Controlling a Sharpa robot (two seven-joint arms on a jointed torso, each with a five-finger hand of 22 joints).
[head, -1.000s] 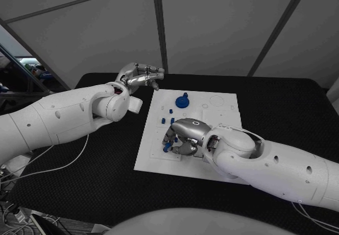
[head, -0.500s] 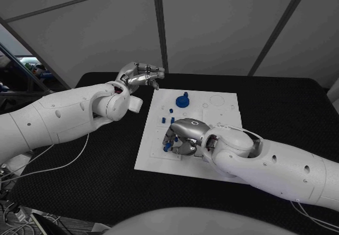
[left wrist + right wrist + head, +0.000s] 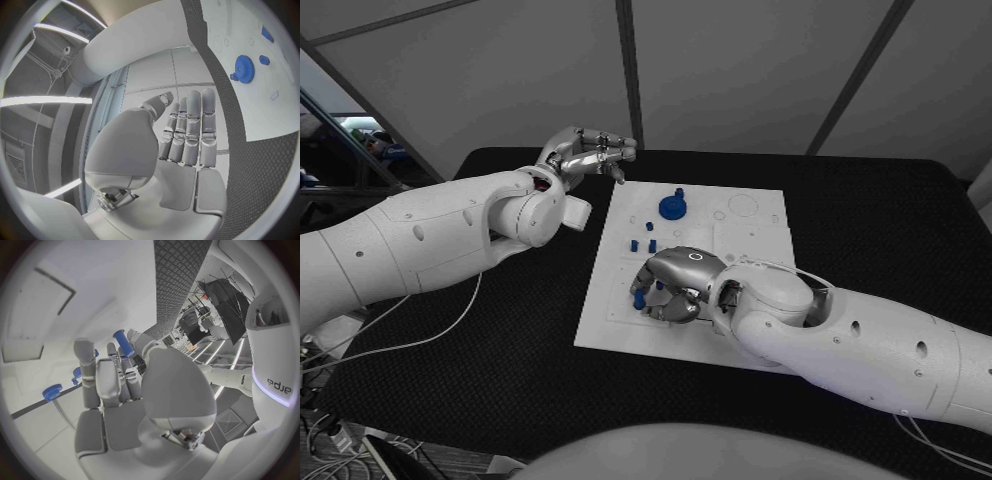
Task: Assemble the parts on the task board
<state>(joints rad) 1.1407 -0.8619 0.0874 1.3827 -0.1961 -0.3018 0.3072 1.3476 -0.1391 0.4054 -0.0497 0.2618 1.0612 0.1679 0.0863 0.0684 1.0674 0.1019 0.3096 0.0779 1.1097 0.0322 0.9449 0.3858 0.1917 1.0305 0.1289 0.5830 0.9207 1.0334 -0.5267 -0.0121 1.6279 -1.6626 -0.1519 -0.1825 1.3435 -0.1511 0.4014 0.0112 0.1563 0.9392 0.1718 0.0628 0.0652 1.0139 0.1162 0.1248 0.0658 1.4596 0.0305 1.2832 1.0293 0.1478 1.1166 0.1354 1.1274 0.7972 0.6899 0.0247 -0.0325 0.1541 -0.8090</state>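
Upper left of the head view: left hand [image 3: 593, 152] raised above the worktop [image 3: 473, 330], just off the board's far left corner, fingers loosely curled, holding nothing. Seen from the left wrist: fingers [image 3: 190, 131] straight and side by side, palm bare, nothing gripped.

Centre of the head view: white board [image 3: 754, 235] lying flat on the black worktop. On its upper part, a blue gear [image 3: 674, 208] with a short stem standing up. Just below that, a few small blue pegs [image 3: 643, 244] standing close together.

Lower centre, reaching in from the right: right hand [image 3: 672, 287] low over the board's near left part, fingers curled downward. Standing between the opening fingertips, a small blue peg [image 3: 640, 296], close to the board's surface. In the right wrist view, the peg [image 3: 122, 342] standing free between the parted fingertips, other blue parts [image 3: 52, 392] farther off on the board. Whether the peg is fully seated: cannot tell. Target hole hidden under the fingers.

Judged step: releasing this peg in the board. To do it well: keep the peg upright and square in its hole, avoid side pressure that could jam or tilt it. Open the fingers gently and lift straight up so as not to drag the peg out. Mind the standing pegs nearby while withdrawing. Left hand best kept off the board's edge.
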